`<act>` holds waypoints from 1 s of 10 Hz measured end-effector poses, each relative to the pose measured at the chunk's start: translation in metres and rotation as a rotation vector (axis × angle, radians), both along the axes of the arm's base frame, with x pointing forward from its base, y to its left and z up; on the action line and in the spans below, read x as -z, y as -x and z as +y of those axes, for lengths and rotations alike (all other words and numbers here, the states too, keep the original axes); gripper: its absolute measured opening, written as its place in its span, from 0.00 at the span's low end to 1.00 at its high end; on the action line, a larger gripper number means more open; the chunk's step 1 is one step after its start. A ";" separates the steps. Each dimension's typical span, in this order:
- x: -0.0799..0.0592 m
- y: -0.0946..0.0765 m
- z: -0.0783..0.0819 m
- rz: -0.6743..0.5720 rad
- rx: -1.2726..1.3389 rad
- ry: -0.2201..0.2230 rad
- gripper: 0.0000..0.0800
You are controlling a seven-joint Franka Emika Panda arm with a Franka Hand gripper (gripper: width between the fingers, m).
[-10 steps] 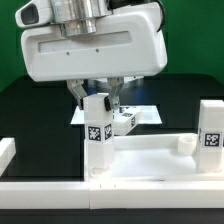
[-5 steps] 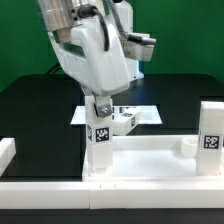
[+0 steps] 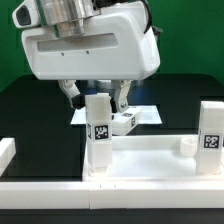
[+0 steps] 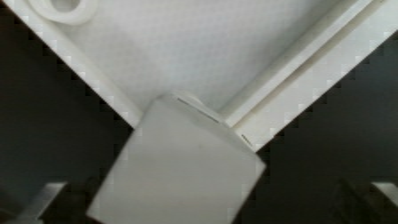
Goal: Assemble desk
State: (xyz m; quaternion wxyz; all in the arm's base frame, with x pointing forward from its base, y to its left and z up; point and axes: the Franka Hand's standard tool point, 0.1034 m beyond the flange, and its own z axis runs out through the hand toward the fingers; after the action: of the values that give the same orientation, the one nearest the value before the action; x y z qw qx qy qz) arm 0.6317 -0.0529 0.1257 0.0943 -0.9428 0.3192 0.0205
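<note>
The white desk tabletop [image 3: 150,160] lies flat near the front, its rim up. One square leg [image 3: 97,125] with a tag stands upright in the tabletop corner on the exterior view's left. My gripper [image 3: 97,97] hangs right over it, open, with a finger on each side of the leg's top and a gap to it. In the wrist view the leg [image 4: 178,165] rises from the tabletop corner [image 4: 196,60] between my dark fingers [image 4: 45,205]. A second leg [image 3: 210,125] stands upright at the exterior view's right. A third leg [image 3: 125,122] lies behind the first.
The marker board [image 3: 145,110] lies on the black table behind the tabletop. Low white border walls run along the front [image 3: 40,187] and the exterior view's left [image 3: 6,150]. A round socket [image 4: 63,8] shows at another tabletop corner.
The gripper turned about its upright axis half a second ago and has turned back to face nearly as before. Its fingers now stand wider apart round the leg. The leg has stayed upright.
</note>
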 end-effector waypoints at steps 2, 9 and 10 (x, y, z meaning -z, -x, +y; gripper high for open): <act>0.000 0.000 0.000 -0.024 -0.124 0.003 0.81; 0.014 0.007 -0.010 -0.109 -0.805 0.118 0.80; 0.014 0.007 -0.010 -0.102 -0.740 0.115 0.58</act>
State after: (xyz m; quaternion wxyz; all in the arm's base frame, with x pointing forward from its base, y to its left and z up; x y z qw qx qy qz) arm 0.6248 -0.0627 0.1114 0.0433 -0.9979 -0.0472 -0.0115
